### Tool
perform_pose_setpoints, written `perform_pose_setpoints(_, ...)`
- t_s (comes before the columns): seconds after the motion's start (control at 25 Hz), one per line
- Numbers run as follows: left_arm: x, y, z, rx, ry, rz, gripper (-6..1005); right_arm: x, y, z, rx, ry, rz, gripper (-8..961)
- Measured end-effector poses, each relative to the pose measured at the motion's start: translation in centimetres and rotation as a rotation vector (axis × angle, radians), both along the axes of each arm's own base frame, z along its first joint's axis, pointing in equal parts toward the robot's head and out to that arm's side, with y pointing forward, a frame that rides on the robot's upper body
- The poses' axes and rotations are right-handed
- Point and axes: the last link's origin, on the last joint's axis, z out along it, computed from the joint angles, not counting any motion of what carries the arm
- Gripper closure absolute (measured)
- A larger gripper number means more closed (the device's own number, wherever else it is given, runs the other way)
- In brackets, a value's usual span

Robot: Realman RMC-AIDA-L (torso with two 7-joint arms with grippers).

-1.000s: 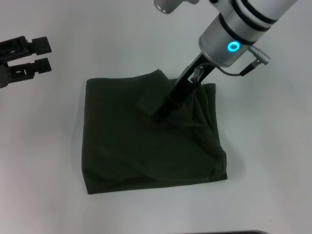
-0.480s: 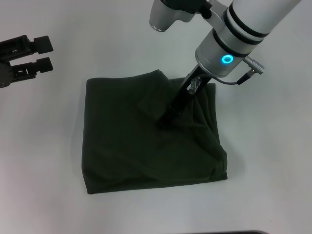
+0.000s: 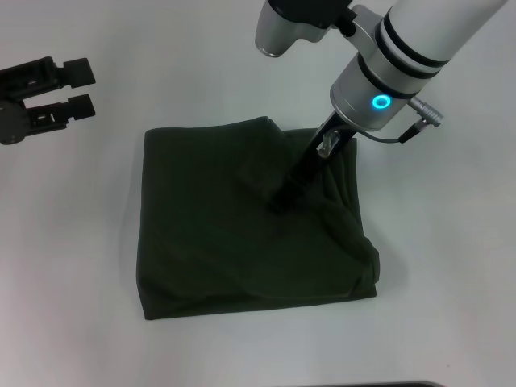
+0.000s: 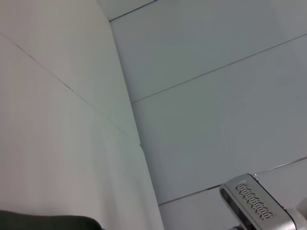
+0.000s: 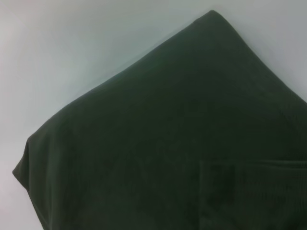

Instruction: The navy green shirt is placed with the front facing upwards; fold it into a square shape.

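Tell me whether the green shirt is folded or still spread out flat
Folded. The navy green shirt lies as a compact, roughly square bundle with layered edges; no sleeves or lettering show. The right gripper touches its top.

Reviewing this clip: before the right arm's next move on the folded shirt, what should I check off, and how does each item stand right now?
1. Shirt folded to a rough square: ok. The navy green shirt lies as a compact, roughly four-sided bundle on the table.
2. Edges tidy: not ok. The side nearest the right arm is wrinkled and bulges at its near corner.
3. Right gripper position: ok. Its tip is down on the top layer near the shirt's middle.
4. Right jaws state: cannot tell; dark tip against dark cloth.
5. Left gripper clear of the shirt: ok. It is off to the side, jaws open, holding nothing.
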Motion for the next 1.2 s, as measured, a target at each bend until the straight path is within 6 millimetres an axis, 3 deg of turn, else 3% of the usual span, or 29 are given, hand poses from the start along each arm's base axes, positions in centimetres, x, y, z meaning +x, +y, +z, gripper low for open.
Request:
perform_pose_setpoints(0.44, 0.0, -0.1, -0.2, -0.008, -0.008, 0.003, 190, -0.1, 0.0, 0.2, 0.006, 0.001, -0.001, 240)
perform_pose_setpoints(0.76, 0.2, 0.0, -0.3, -0.013, -0.017, -0.002, 191, -0.1, -0.5, 0.6, -0.015, -0.034, -0.007, 314)
perform_pose_setpoints(1.2, 0.2, 0.1, -0.4, -0.018, -0.02, -0.002, 191, -0.3, -0.6, 1.4, 0.015, -0.039, -0.014, 785)
